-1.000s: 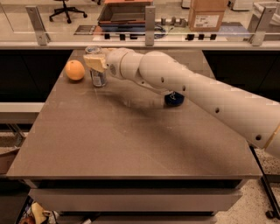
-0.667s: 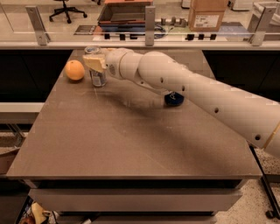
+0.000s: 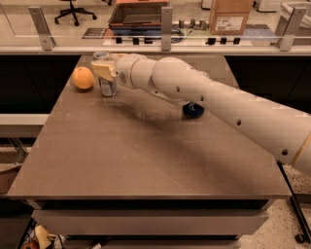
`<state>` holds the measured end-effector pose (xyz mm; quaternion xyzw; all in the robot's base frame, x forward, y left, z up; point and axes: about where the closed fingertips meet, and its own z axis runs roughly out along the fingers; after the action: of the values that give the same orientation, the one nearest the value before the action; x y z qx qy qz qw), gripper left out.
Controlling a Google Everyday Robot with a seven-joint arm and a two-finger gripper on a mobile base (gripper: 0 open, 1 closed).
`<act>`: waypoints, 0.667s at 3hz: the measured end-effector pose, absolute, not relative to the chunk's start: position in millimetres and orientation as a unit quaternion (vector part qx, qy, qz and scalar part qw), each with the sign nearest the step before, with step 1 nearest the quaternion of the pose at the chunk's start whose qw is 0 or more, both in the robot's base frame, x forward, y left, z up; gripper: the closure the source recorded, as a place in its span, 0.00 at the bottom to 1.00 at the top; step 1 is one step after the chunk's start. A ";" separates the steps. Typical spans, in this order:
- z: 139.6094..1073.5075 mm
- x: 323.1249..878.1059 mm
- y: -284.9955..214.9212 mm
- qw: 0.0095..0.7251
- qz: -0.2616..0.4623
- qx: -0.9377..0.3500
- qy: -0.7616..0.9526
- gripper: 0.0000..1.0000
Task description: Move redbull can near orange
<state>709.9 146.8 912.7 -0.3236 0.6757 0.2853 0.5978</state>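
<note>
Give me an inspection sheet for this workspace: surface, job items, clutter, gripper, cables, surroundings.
Surface: grey-brown table, flat, bearing three items.
Job's things: redbull can upright near the far left corner, beside the orange, not touching it.
Clutter: dark blue can mid-table, partly hidden behind the arm.
Gripper: gripper at the redbull can's upper half; the arm reaches in from the right.
Cables: nothing seen on the table.
Surroundings: glass barrier with metal posts; cardboard box and office chair beyond.
</note>
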 end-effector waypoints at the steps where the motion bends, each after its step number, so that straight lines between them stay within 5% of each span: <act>1: 912.8 709.2 148.7 0.597 0.286 -0.324 0.675 0.13; 2: 912.9 708.6 150.7 0.597 0.287 -0.325 0.675 0.00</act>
<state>708.6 150.7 912.9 -0.3254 0.6747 0.2872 0.5970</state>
